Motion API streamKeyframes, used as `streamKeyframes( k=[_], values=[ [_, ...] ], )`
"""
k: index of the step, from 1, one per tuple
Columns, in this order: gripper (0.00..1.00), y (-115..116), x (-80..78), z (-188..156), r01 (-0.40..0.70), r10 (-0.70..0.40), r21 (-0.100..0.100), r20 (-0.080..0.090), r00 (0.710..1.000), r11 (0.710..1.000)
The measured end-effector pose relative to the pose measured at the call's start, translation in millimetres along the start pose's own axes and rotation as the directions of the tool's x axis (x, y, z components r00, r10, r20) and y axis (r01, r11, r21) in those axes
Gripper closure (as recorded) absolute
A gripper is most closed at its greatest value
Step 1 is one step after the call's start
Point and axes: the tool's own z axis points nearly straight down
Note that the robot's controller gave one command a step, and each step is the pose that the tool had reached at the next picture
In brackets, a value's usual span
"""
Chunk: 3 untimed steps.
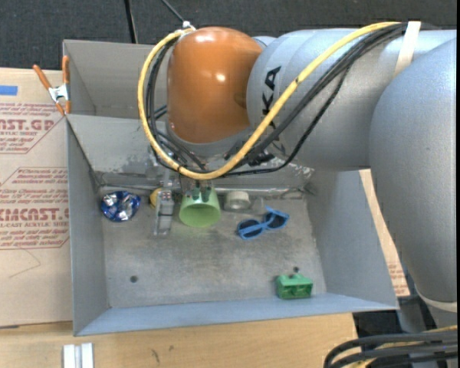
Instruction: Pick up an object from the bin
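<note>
The gripper (165,215) is hanging low near the back of the bin (215,271), just beside a light green cup (199,210) lying on its side; whether it is spread or pinching, I cannot tell. By my reading nothing is being lifted yet, so grasp and lift are remaining; a blue-and-white ball (119,205), blue sunglasses (261,224) and a green block (294,286) are lying apart.

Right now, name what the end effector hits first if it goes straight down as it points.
Probably bare bin floor: the end effector points down just left of the green cup, right of the blue ball. Depth is unclear, so it may brush the cup's rim first.
</note>
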Motion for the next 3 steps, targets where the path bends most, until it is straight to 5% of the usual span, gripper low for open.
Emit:
streamKeyframes(
  k=[1, 2, 3],
  values=[
    [0.0, -3, -17.6, 130, -0.199, 0.2, 0.004, -0.006, 0.98, 0.98],
    [0.0, 43, -24.1, 154, -0.326, 0.326, 0.001, -0.002, 0.945, 0.945],
    [1.0, 42, -24.9, 153, -0.327, 0.327, 0.001, 0.0, 0.945, 0.945]
  ],
)
